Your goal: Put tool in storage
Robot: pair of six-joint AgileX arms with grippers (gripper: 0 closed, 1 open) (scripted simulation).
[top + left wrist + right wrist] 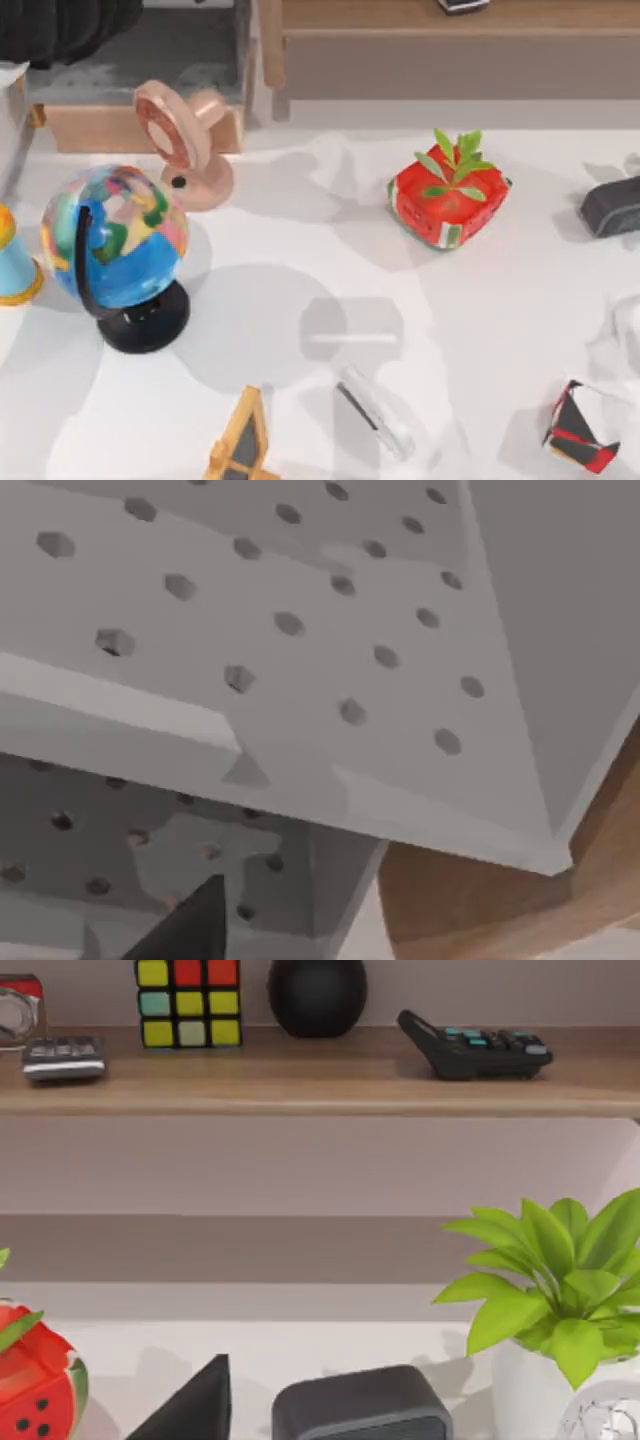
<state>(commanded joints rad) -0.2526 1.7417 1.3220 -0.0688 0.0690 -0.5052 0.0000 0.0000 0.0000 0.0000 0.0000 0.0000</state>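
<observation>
The tool (pixel 374 411) at 6 o'clock looks glassy, thin and slick, probably light but fragile. I'd pinch it across the narrow middle. Can't tell either gripper's jaw state.

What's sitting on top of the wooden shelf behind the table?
On the wooden shelf: a colour-tile puzzle cube, a black rounded object, a dark calculator and a small grey keypad. The shelf's ends lie outside the picture.

The tool (pixel 373 410) looks glassy and silvery with a thin dark strip; the globe (pixel 115 240) is glossy (its base (pixel 146 320) shiny black), the worktop (pixel 300 250) matt white, the shelf (pixel 300 1075) wood-grained.
</observation>
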